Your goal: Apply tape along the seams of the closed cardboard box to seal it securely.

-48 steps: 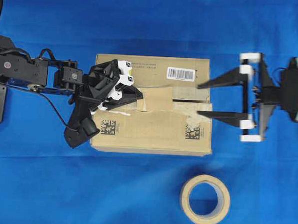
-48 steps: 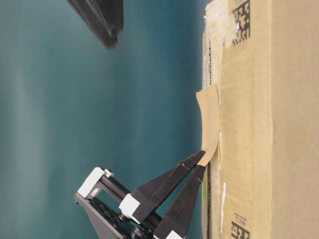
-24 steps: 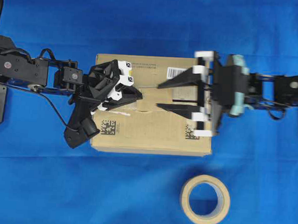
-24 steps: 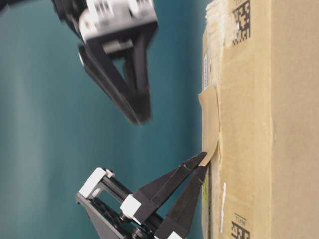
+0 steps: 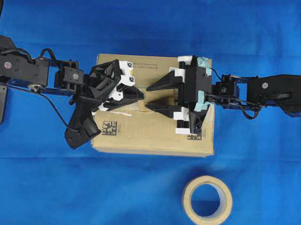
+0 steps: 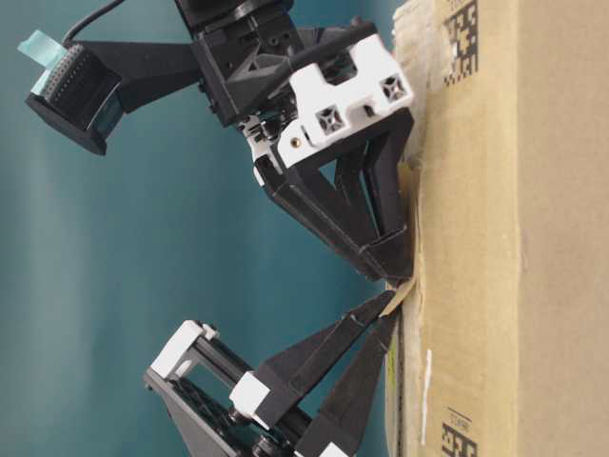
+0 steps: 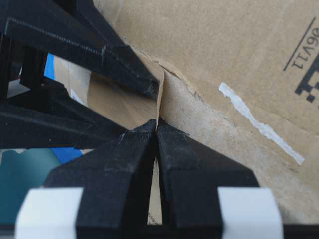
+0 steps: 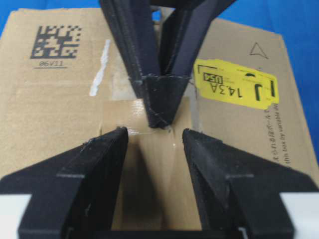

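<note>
Blue cloth (image 5: 45, 187); tape (image 8: 149, 164) between left tool tips.

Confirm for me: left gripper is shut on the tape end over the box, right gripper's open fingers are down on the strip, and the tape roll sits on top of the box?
Not quite. The tape roll lies on the blue table beside the cardboard box, as the overhead view shows. The left gripper is shut on the tape, and the right gripper is open on it.

Left claw (image 5: 140, 95) pinched closed; right claw (image 5: 150, 97) spread, seemingly tip-down.
</note>
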### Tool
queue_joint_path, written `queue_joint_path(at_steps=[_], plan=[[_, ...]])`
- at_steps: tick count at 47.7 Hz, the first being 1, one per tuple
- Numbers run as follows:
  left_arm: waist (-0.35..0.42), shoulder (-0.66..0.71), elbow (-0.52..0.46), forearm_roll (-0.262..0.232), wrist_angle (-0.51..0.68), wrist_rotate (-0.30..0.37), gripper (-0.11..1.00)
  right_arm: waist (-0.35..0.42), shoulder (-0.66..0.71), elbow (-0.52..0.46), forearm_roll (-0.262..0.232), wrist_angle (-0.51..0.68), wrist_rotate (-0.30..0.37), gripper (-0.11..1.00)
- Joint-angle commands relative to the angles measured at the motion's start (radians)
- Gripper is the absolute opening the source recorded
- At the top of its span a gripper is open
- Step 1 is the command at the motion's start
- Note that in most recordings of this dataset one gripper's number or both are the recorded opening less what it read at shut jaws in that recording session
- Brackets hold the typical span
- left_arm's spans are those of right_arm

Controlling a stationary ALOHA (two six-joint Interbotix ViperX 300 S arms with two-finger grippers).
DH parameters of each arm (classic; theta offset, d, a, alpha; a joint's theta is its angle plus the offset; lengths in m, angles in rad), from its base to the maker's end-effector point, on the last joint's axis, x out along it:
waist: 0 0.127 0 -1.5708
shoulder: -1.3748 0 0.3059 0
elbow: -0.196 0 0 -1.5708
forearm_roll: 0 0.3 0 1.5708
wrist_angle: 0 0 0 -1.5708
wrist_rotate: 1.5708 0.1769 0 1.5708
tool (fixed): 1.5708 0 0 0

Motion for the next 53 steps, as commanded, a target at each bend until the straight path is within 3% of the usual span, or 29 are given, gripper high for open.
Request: queue_joint_path(at_steps=[1,19,42,53], plan=[[0.003,-0.005,-0.02,-0.002,-0.003,-0.002,0.0,-0.003,-0.012,-0.014,0.005,-0.003,0.002,0.55],[0.011,0.008,-0.037,-0.002,0.005,-0.014,0.0,-0.002,0.002,-0.006,0.006,0.011,0.005,0.55],[0.014,0.006,-0.043,-0.003,0.107,-0.015,0.01,-0.003,0.003,0.029,0.006,0.012,0.028,0.55],[0.014,0.021,-0.066,-0.003,0.127,-0.015,0.16,-0.003,0.003,0.031,0.008,0.008,0.028,0.55]])
